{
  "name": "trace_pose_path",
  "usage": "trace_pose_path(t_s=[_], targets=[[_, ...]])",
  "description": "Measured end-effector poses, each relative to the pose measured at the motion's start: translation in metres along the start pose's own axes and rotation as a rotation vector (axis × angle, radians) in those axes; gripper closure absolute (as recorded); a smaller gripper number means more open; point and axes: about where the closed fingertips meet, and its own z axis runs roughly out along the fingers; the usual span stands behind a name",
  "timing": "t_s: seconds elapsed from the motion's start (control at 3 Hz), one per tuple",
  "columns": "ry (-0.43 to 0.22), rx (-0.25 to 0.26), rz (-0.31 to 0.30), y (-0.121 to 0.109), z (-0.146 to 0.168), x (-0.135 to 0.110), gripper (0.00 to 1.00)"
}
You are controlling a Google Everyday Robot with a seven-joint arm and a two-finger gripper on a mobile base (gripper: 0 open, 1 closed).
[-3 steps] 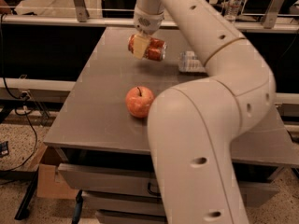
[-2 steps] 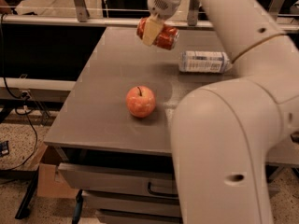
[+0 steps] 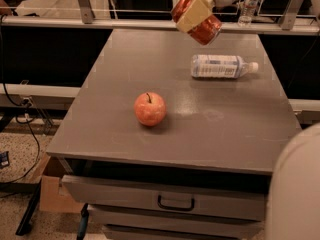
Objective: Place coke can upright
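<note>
Up at the top edge, the tool (image 3: 196, 15) is partly cut off; it grips the tilted can (image 3: 206, 30) in the air over the desk's (image 3: 225, 134) far end. Since the earlier frame, the can has risen rightward, and the arm (image 3: 295, 184) now fills only one corner. Writing on the can and on the lying bottle (image 3: 222, 66) is unreadable.

My gripper (image 3: 196, 17), high over the far end of the table (image 3: 115, 134), is cut off at the top edge, one pale finger (image 3: 191, 14) clasping and hiding the middle of the tilted coke can (image 3: 208, 30), and my body (image 3: 299, 184) runs off the lower right corner.
</note>
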Motion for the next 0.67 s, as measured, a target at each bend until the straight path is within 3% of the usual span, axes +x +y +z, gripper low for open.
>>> trace_pose_path(t_s=[0.33,0.67], targets=[[-0.122,-0.023,0.059,0.017,-0.008,0.030,1.00],[-0.293,-0.073,0.103,0.033,-0.014,0.070,1.00]])
